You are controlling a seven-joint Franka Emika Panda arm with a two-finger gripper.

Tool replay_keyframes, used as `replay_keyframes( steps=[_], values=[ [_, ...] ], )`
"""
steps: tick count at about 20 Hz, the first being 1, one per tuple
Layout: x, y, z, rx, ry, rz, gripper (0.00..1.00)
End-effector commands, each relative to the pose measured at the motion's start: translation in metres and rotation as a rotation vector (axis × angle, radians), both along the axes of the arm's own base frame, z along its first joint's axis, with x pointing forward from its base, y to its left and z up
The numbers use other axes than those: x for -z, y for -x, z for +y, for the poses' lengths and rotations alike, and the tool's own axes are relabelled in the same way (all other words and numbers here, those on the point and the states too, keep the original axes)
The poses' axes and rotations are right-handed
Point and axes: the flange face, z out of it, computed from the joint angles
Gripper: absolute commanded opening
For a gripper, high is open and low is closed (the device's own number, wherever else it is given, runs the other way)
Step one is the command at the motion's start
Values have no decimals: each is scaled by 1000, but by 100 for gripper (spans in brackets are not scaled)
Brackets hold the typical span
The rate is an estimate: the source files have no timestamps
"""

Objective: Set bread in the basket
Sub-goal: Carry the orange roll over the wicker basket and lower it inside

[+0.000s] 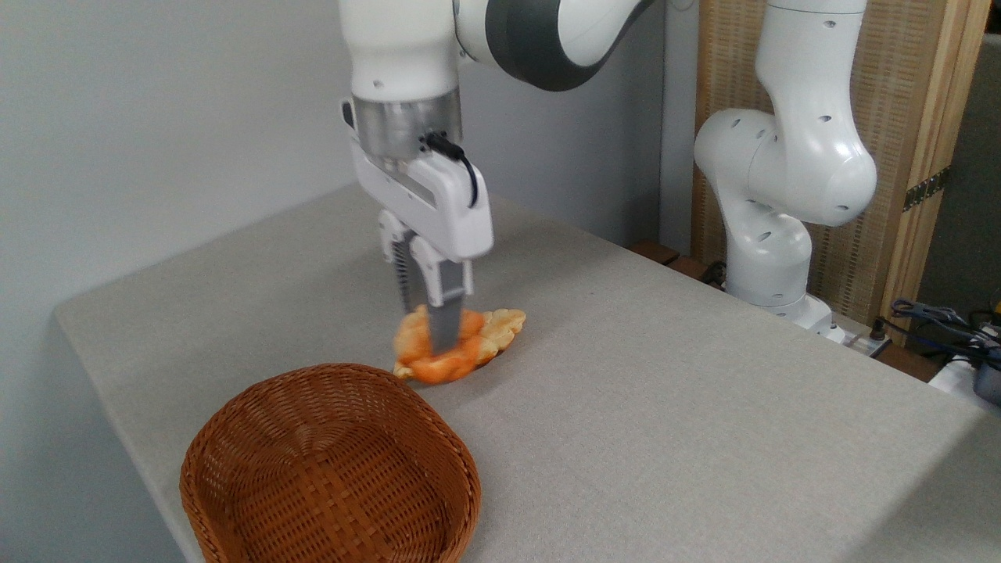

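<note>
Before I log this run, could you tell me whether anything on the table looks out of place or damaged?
Nothing stands out. The hand is down over the orange bun, which touches a paler loaf behind it. The basket sits upright, empty and intact.

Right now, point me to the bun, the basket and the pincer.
bun [438, 367]: fixed camera, its orange front edge.
basket [461, 461]: fixed camera, its right rim.
pincer [434, 332]: fixed camera, between the fingertips, down on the bun.

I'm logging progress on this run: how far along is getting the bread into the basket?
Early. Done: the pincer has reached the bread, fingers straddling it. In hand: the grasp; whether it is gripped or lifted is unclear. Left: carrying it to the basket, which holds nothing, and releasing.
</note>
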Motion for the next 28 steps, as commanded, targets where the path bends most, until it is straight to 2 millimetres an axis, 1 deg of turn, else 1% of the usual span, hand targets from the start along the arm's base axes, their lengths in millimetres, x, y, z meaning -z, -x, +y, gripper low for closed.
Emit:
replay_keyframes(
  steps=[1, 3, 4, 5, 7, 8, 9, 16, 27, 28],
  values=[
    [1, -19, 1, -14, 26, -96, 40],
    [5, -29, 1, -23, 34, -137, 43],
    [11, -35, 0, -43, 53, -154, 53],
    [14, -38, -1, -54, 63, -162, 60],
    [28, -49, -4, -119, 79, -186, 76],
    [31, -51, -4, -134, 80, -187, 84],
    [38, -53, -7, -147, 77, -178, 99],
    [59, -58, -13, -140, 70, -141, 100],
    [59, -58, -14, -137, 69, -137, 100],
    [57, -57, -13, -138, 70, -140, 100]
  ],
)
